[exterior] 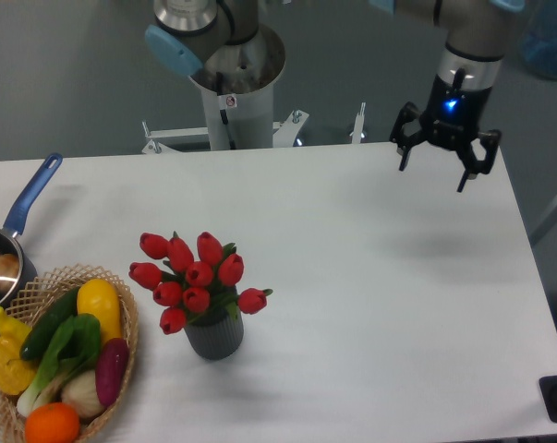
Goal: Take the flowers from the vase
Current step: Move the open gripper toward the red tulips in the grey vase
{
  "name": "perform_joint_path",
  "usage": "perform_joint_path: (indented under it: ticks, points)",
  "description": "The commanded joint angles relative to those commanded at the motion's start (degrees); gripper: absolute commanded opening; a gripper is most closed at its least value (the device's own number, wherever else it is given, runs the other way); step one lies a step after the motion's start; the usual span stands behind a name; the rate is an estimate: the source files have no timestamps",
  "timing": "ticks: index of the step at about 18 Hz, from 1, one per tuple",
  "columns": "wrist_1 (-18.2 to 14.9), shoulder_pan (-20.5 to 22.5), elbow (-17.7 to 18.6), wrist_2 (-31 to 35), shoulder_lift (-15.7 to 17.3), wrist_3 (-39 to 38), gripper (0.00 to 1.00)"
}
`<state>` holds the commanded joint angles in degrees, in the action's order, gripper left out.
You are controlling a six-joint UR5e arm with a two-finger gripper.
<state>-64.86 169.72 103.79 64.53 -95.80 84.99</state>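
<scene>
We find the red tulips [197, 277] standing upright in the dark grey ribbed vase [214, 335], low and left of centre on the white table [380, 305], their stems running roughly vertical out of the vase mouth. Just beside them, at about nine o'clock, sits the wicker basket [126, 314] of vegetables (close enough to matter on any sideways approach), with the blue-handled saucepan [19, 221] beyond it. From the bunch, the gripper [439, 161] lies well apart at about two o'clock, above the table's far right edge. Its fingers are spread wide and hold nothing. We judge it must travel toward eight o'clock, then descend over the buds along their axis.
</scene>
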Motion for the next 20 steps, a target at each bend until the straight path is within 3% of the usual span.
perform_joint_path:
  ticks: [4,8,14,20]
  points:
    - [-0.1,-0.8,2.2,-8.5,0.6,-0.6,1.0]
    - [-2.4,-3.1,2.6,-19.1,1.1,-0.7,1.0]
    - [-1.9,-12.3,1.9,-20.5,-0.5,-0.8,1.0]
    - [-1.9,-14.8,1.9,-23.7,-1.8,-0.7,1.0]
